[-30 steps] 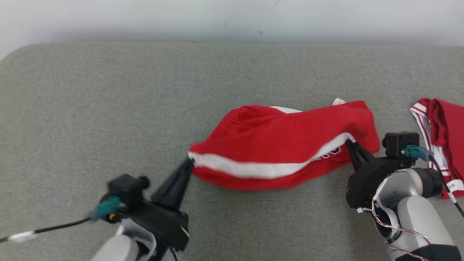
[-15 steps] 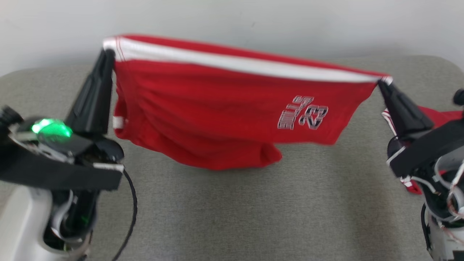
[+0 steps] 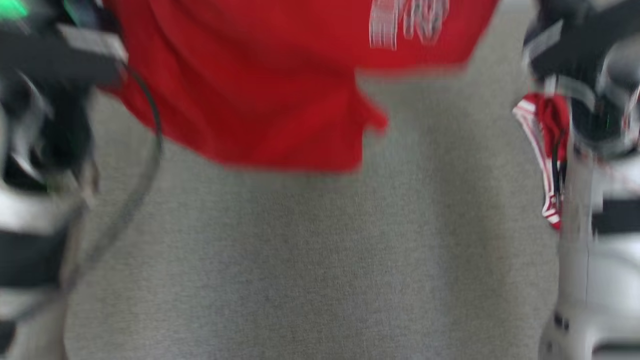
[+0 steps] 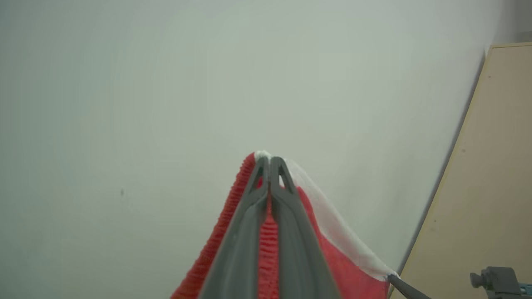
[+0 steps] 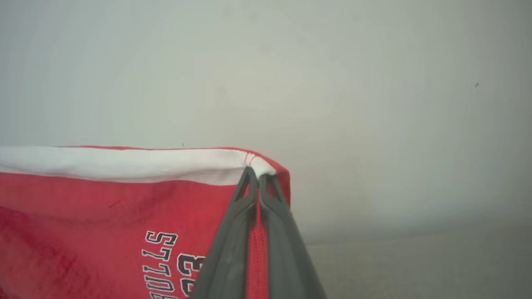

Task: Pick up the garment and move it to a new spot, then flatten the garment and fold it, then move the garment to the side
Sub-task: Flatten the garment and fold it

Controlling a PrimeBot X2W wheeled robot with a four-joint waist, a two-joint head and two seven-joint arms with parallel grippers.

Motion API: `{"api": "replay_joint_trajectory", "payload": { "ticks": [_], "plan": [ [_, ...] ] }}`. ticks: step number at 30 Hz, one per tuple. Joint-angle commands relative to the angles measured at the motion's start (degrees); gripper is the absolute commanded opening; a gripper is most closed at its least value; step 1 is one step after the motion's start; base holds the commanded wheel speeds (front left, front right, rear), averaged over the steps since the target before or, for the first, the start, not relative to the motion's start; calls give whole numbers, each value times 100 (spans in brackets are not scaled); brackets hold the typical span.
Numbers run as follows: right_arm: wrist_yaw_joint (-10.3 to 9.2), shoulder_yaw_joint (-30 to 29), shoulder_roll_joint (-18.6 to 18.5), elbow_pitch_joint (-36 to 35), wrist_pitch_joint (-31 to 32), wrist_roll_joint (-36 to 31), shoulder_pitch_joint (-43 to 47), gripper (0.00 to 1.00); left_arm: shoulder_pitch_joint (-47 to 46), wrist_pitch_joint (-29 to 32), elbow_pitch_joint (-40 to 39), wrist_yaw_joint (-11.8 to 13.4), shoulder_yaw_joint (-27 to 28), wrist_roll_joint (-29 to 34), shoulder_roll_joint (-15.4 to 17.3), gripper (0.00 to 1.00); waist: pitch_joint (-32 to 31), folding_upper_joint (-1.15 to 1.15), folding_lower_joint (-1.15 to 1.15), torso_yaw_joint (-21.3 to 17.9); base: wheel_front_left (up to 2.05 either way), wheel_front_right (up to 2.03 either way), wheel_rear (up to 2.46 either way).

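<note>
L tool, R tool both clamped on 1 red garment; 2nd garment lies at R.

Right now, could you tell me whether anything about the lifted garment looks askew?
The red garment, pinched at its white band by the left hand and right hand, hangs unevenly, its left half drooping lower. A second red-and-white garment lies nearby.

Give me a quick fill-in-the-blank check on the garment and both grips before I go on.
1. The left gripper has its jaws ____ on the red fabric garment.
2. The right gripper pinches that garment's ____ band.
3. A second red-and-white striped garment lies on the grey fabric surface to the robot's ____.
Missing words: shut; white; right.
</note>
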Motion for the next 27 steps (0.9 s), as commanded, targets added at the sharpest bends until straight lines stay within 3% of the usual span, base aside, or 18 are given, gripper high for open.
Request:
{"api": "replay_joint_trajectory", "payload": {
  "ticks": [1, 6, 9, 11, 16, 20, 23, 27],
  "plan": [
    [2, 40, 76, 221, -311, -197, -437, 0, -374, -193, 195, 40, 130, 132, -33, 0, 1045, 0, -1, -257, 0, 0, 0],
    [1, -48, 112, 925, -1968, -709, -1959, 0, -1655, -1185, 711, -125, 590, 341, -321, 0, 1498, 0, -1, -320, 0, 0, 0],
    [-6, 54, 127, 1177, -2842, -979, -2466, 0, -2016, -1398, 717, -400, 805, 264, -510, 0, 1575, 0, -1, -300, 0, 0, 0],
    [-6, 246, 131, 1333, -3092, -1170, -2597, 0, -1980, -1439, 636, -523, 873, 178, -591, 0, 1590, 0, -1, -269, 0, 0, 0],
    [-5, 966, -245, 1767, -2740, -1235, -2055, 0, -937, -1447, 563, -608, 473, -80, -540, 0, 1502, 0, -1, -185, 0, 0, 0],
    [-4, 1532, -620, 1773, -2179, -837, -1326, 0, 327, -1449, 510, -596, 16, -172, -330, 0, 1314, 0, -1, -109, 0, 0, 0],
    [-5, 1961, -1044, 1428, -1555, -393, -443, 0, 1219, -1450, 380, -594, -198, -312, -388, 0, 1037, 0, -1, 6, 0, 0, 0],
    [-4, 1908, -1547, 496, -776, 269, 856, 0, 2252, -1452, 253, -594, -573, -414, -322, 0, 603, 0, -1, 161, 0, 0, 0]
  ]
}}
